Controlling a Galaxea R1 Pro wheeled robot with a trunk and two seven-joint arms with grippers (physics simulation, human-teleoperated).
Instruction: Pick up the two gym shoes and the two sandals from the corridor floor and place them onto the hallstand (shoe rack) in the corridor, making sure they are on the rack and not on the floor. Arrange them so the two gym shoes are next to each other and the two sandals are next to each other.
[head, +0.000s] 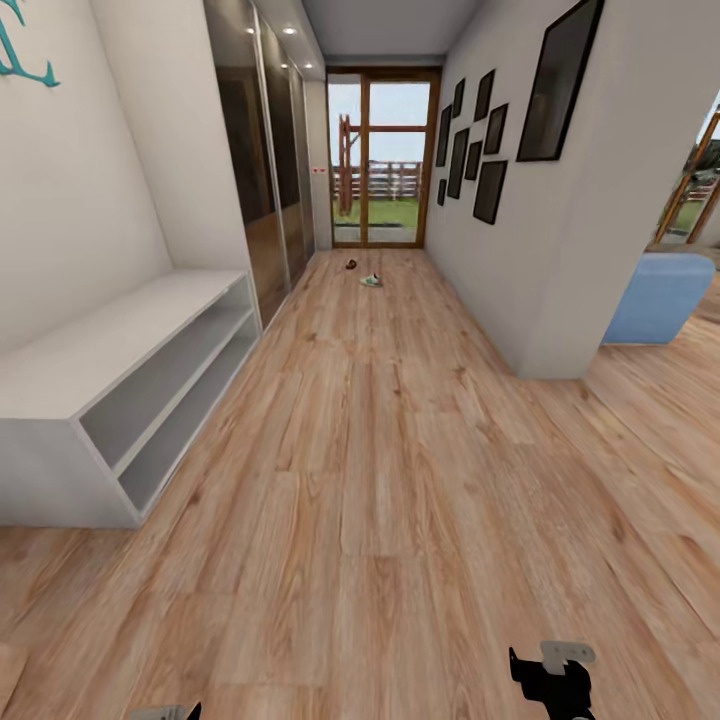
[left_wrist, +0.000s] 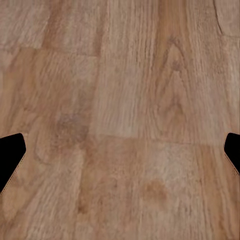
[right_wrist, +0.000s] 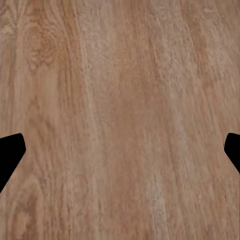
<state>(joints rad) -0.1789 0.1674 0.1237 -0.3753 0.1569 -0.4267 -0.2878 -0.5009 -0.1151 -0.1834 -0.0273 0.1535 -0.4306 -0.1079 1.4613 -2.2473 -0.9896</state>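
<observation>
Corridor approach, with the shoes far ahead and both grippers empty

In the head view, a gym shoe (head: 371, 281) and a dark sandal (head: 352, 265) are seen lying near each other on the corridor floor (head: 380, 480) by the glass door (head: 383, 160), well apart from the right gripper (head: 552, 675); their long axes are too small to be read, and neither arm is judged clearly nearer. A white rack (head: 120, 390) under teal lettering (head: 25, 50) is set against the left wall. In the left wrist view, the left gripper (left_wrist: 120, 155) is held wide apart over bare planks, nothing grasped. In the right wrist view, the jaws are likewise spread and empty
</observation>
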